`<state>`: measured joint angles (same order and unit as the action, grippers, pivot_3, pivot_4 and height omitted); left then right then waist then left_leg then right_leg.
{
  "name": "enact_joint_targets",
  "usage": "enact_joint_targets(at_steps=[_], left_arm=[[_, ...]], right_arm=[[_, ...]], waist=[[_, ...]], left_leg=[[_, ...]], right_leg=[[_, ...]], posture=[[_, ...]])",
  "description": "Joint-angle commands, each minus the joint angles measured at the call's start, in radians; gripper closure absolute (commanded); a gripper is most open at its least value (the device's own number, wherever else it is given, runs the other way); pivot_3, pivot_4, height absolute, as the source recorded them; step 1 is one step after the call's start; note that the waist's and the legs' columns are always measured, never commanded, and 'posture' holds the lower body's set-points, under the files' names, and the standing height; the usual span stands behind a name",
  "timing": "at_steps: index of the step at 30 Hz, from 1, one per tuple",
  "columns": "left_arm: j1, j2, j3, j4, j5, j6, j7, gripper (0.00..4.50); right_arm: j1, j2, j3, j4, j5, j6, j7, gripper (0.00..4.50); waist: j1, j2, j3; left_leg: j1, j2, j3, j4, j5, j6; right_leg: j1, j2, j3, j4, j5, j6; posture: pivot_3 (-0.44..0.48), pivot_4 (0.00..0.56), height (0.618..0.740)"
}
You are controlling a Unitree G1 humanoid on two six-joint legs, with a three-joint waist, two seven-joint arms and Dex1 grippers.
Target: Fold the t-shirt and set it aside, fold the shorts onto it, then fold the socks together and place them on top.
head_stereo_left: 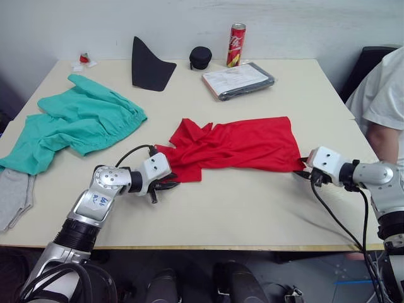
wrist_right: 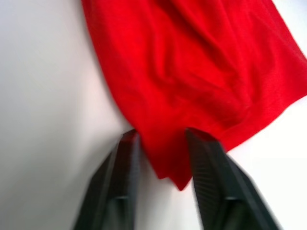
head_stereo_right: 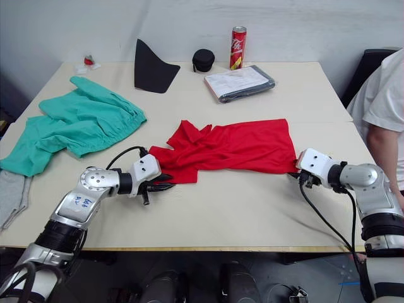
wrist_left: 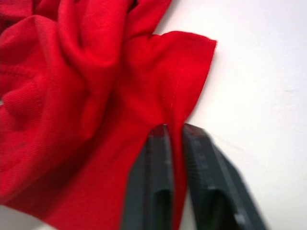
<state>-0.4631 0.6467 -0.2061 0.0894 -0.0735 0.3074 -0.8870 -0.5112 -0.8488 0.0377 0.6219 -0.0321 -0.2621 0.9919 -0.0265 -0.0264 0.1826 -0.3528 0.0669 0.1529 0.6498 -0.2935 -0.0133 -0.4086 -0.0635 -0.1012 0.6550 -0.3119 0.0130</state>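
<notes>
While the socks (head_stereo_left: pixel 12 196) hang at the tabletop's (head_stereo_left: pixel 240 214) far left edge, partly under the shorts (head_stereo_left: pixel 76 123), both wait for later steps. The shorts sprawl over the left part of the tabletop, well apart from the shirt (head_stereo_left: pixel 237 148). The left claw (head_stereo_left: pixel 165 185) lies low on the tabletop at the shirt's left end, its fingers (wrist_left: pixel 156 182) pinched closed on a hemmed corner of red cloth. The shirt itself lies rumpled across the middle, bunched toward the left and flatter toward the right. At its right end the right claw (head_stereo_left: pixel 305 165) straddles a corner, fingers (wrist_right: pixel 120 187) parted with cloth between them, not yet clamped as far as I can judge. Holding opposite ends this way likely serves to stretch the shirt flat before folding.

Bare tabletop runs along the near edge in front of the shirt, giving room to pull or fold toward the robot. Behind it sit a black fabric piece (head_stereo_left: pixel 150 65), a round black case (head_stereo_left: pixel 201 57), a can (head_stereo_left: pixel 236 45) and a flat packet (head_stereo_left: pixel 238 80), all well clear. A person's arm (head_stereo_left: pixel 382 120) is just off the right edge.
</notes>
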Motion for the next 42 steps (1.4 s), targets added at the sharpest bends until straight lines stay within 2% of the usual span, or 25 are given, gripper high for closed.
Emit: enact_joint_targets(at_steps=[1, 8, 12, 18, 22, 25, 29, 32, 36, 39, 42], left_arm=[[0.014, 0.022, 0.011, 0.012, -0.003, 0.034, -0.033, 4.5], [0.001, 0.035, 0.116, 0.033, -0.092, 0.033, -0.09, 4.5], [-0.017, 0.033, 0.217, 0.011, -0.202, 0.082, -0.118, 4.5], [-0.044, 0.074, 0.416, -0.069, -0.48, 0.377, -0.145, 4.5], [-0.127, 0.098, 0.529, -0.014, -0.624, 0.568, -0.101, 4.5], [-0.2, 0.091, 0.577, 0.072, -0.652, 0.642, -0.031, 4.5], [-0.236, 0.091, 0.579, 0.153, -0.642, 0.69, 0.019, 4.5], [-0.244, 0.087, 0.57, 0.203, -0.62, 0.695, 0.055, 4.5], [-0.244, 0.095, 0.56, 0.227, -0.604, 0.677, 0.073, 4.5], [-0.216, 0.121, 0.524, 0.207, -0.563, 0.583, 0.018, 4.5], [-0.097, 0.197, 0.485, 0.075, -0.556, 0.483, -0.157, 4.5]], right_arm=[[0.026, -0.021, -0.036, -0.048, 0.03, 0.045, 0.005, 4.43], [0.029, -0.04, -0.087, -0.133, 0.1, 0.142, 0.018, 4.47], [0.035, -0.051, -0.155, -0.226, 0.201, 0.267, 0.052, 4.47], [-0.039, -0.082, -0.267, -0.388, 0.45, 0.755, 0.085, 4.47], [-0.153, -0.102, -0.329, -0.394, 0.589, 1.044, 0.051, 4.47], [-0.212, -0.114, -0.335, -0.367, 0.63, 1.201, 0.025, 4.47], [-0.272, -0.079, -0.363, -0.319, 0.666, 1.341, -0.066, 4.47], [-0.284, -0.04, -0.383, -0.29, 0.67, 1.4, -0.146, 4.47], [-0.273, -0.011, -0.411, -0.292, 0.668, 1.414, -0.215, 4.47], [-0.169, -0.036, -0.367, -0.412, 0.661, 1.296, -0.111, 4.47], [0.056, -0.135, -0.297, -0.63, 0.637, 1.131, 0.115, 4.47]], waist=[[0.0, 0.0, 0.0], [-0.002, 0.002, 0.002], [-0.001, 0.002, 0.003], [-0.002, 0.002, 0.005], [-0.001, 0.002, 0.006], [-0.001, 0.002, 0.006], [-0.001, 0.002, 0.006], [0.0, 0.001, 0.007], [-0.002, 0.0, 0.007], [0.0, 0.0, 0.007], [0.0, 0.0, 0.007]], left_leg=[[0.0, 0.0, 0.0, -0.001, 0.0, 0.0], [-0.003, 0.001, 0.001, -0.001, 0.001, -0.002], [-0.004, 0.001, 0.001, -0.002, 0.001, -0.002], [-0.005, 0.001, 0.001, -0.001, 0.001, -0.002], [-0.005, 0.002, 0.0, -0.002, 0.001, -0.002], [-0.006, 0.001, -0.001, -0.001, 0.001, -0.002], [-0.008, 0.001, -0.001, -0.002, 0.0, -0.002], [-0.02, 0.001, 0.0, 0.001, 0.001, -0.001], [-0.022, 0.001, 0.001, 0.002, 0.002, -0.002], [-0.022, 0.001, 0.001, 0.001, 0.002, -0.003], [-0.022, 0.0, 0.001, -0.002, 0.002, -0.003]], right_leg=[[0.0, 0.0, 0.0, 0.0, 0.0, 0.0], [-0.005, 0.001, 0.0, 0.001, -0.002, -0.002], [-0.006, 0.001, -0.001, 0.001, -0.002, -0.002], [-0.007, 0.001, -0.001, 0.001, -0.002, -0.002], [-0.007, 0.001, -0.001, 0.001, -0.002, -0.002], [-0.007, 0.001, -0.001, 0.001, -0.002, -0.002], [-0.008, 0.001, -0.002, -0.001, -0.002, -0.002], [-0.02, 0.0, -0.001, 0.003, -0.002, -0.002], [-0.023, 0.0, -0.001, 0.004, -0.002, -0.002], [-0.023, 0.0, -0.001, 0.004, -0.002, -0.002], [-0.023, 0.001, -0.001, 0.002, -0.002, -0.002]], posture=[[0.0, 0.15, 0.74], [0.0, 0.15, 0.74], [0.0, 0.15, 0.74], [0.0, 0.15, 0.74], [0.0, 0.15, 0.74], [0.0, 0.15, 0.74], [0.0, 0.15, 0.74], [0.0, 0.15, 0.74], [0.0, 0.15, 0.74], [0.0, 0.15, 0.74], [0.0, 0.15, 0.74]])
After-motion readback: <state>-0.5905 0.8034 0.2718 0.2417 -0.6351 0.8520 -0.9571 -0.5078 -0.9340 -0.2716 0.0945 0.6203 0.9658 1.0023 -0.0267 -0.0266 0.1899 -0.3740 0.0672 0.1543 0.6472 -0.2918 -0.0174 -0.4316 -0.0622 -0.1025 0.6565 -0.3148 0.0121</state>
